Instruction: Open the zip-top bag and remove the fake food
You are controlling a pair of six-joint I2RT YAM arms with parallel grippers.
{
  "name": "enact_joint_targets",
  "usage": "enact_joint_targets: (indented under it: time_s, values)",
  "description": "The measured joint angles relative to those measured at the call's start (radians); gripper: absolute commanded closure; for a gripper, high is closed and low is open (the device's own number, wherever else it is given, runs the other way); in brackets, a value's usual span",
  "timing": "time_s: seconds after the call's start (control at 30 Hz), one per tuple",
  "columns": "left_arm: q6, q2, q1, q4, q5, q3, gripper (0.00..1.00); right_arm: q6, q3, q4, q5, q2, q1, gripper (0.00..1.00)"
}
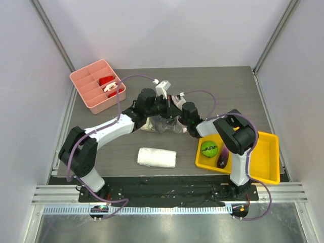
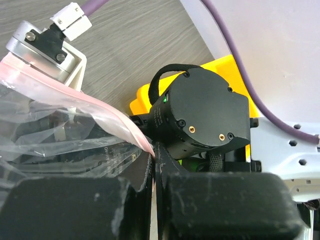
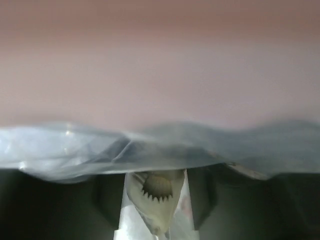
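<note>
Grey counter (image 1: pixel 223 86) holds the zip-top bag (image 1: pixel 162 124) beside the yellow bin (image 1: pixel 266 152). Your left tool (image 2: pixel 156 172) pinches its pink strip (image 2: pixel 100 107); whether the right tool (image 1: pixel 181 121) grips, you cannot tell. In that bin lie the striped ball (image 1: pixel 209 148) and eggplant (image 1: pixel 222 162); the cabbage (image 3: pixel 157 192) looks yet to come out.

Open tabletop (image 1: pixel 223 86) lies beyond the zip-top bag (image 1: pixel 163 124); towel (image 1: pixel 157 157) and yellow bin (image 1: pixel 267 152) block the near side.

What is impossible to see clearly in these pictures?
Contents of the clear crinkly zip-top bag: top view, both arms cover it.
Right pincer, open or shut: right wrist view, blurred plastic fills the lens.
Small red-white items in the pink divided plastic box: top view, too small.
</note>
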Motion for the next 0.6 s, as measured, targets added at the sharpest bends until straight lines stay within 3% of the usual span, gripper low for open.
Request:
enact_joint_targets:
  time_s: [0.03,0.2,0.5,0.6]
  values:
    - [0.000,0.000,0.000,-0.003,-0.007,0.000,1.00,0.010,0.004,0.014,-0.005,0.009,0.000,0.82]
    - [0.028,-0.017,-0.008,-0.026,-0.056,0.000,1.00,0.024,0.010,-0.014,0.009,-0.009,0.003,0.96]
    - [0.109,-0.138,0.006,-0.077,-0.125,-0.041,1.00,-0.162,0.010,-0.550,0.082,-0.340,-0.034,0.99]
    - [0.125,-0.156,0.013,-0.078,-0.137,-0.062,1.00,-0.259,0.064,-0.772,0.085,-0.381,-0.059,0.98]
